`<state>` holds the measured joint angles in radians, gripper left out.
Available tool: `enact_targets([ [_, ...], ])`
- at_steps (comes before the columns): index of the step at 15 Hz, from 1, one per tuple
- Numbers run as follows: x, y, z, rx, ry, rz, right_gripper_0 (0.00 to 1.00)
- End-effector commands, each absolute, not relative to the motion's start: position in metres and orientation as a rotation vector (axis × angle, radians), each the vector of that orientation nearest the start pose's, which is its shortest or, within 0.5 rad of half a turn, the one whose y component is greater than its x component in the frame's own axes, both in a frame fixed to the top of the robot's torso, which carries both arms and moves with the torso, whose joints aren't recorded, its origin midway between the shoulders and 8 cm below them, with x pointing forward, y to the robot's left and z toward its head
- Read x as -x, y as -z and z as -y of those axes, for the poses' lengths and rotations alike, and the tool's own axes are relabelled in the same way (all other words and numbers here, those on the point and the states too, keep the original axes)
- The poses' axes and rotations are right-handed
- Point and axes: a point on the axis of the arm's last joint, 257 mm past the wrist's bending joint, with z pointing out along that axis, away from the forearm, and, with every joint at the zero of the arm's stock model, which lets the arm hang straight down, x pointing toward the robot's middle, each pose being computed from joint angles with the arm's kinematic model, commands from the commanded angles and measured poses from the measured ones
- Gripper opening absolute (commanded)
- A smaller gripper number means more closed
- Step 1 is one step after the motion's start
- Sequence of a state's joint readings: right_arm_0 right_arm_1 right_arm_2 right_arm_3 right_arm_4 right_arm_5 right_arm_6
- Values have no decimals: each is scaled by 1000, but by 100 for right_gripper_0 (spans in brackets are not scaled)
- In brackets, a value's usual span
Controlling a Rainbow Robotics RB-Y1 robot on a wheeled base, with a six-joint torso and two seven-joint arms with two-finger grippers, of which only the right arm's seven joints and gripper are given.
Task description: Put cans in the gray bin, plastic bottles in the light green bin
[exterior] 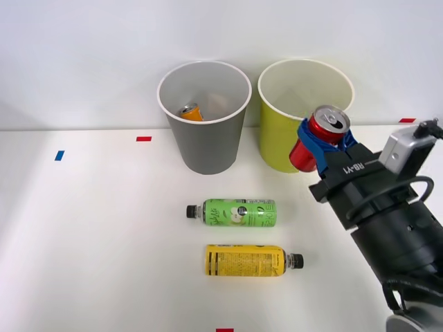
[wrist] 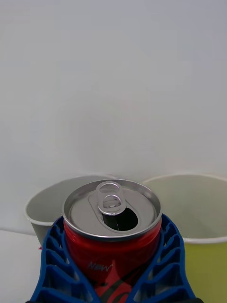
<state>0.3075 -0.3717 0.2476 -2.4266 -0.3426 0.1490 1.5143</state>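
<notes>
**Red can in the right gripper, two bottles on the worktop, two bins behind**

- Yellow-label bottle [exterior: 253, 261]: nearest item, lying on its side on the white worktop [exterior: 97, 242], black cap toward the robot's right.
- Green-label bottle [exterior: 232, 212]: lying on its side just beyond the yellow one, parallel to it and apart, black cap toward the robot's left.
- Red can [exterior: 320, 137]: red body, silver top with the pull tab in place and the mouth opened. Held above the worktop, tilted, by the right gripper [exterior: 325, 145], whose blue ribbed fingers [wrist: 54, 265] close against both its sides. It sits in front of the light green bin's right side.
- Light green bin [exterior: 277, 138]: upright, yellow-green outside, white inside; no contents seen.
- Gray bin [exterior: 208, 138]: upright, just left of the green bin, white inside; an orange can [exterior: 191, 111] lies in it.
</notes>
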Motion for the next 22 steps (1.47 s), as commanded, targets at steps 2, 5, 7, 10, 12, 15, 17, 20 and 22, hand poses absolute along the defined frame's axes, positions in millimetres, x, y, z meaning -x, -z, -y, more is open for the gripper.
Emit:
enact_targets([
  [2,-422,-8,113,206,-451,-1279,0],
  [5,-435,-26,84,224,-502,-1311,0],
  [7,-446,-30,65,230,-535,-1324,0],
  [10,-479,-29,35,239,-572,-1321,0],
  [12,-501,-33,14,250,-588,-1326,0],
  [15,-541,-35,-20,249,-606,-1315,0],
  [17,-567,-33,-41,251,-608,-1319,0],
  [20,-597,-31,-49,280,-553,-1344,0],
  [22,-610,-30,-50,293,-522,-1358,0],
])
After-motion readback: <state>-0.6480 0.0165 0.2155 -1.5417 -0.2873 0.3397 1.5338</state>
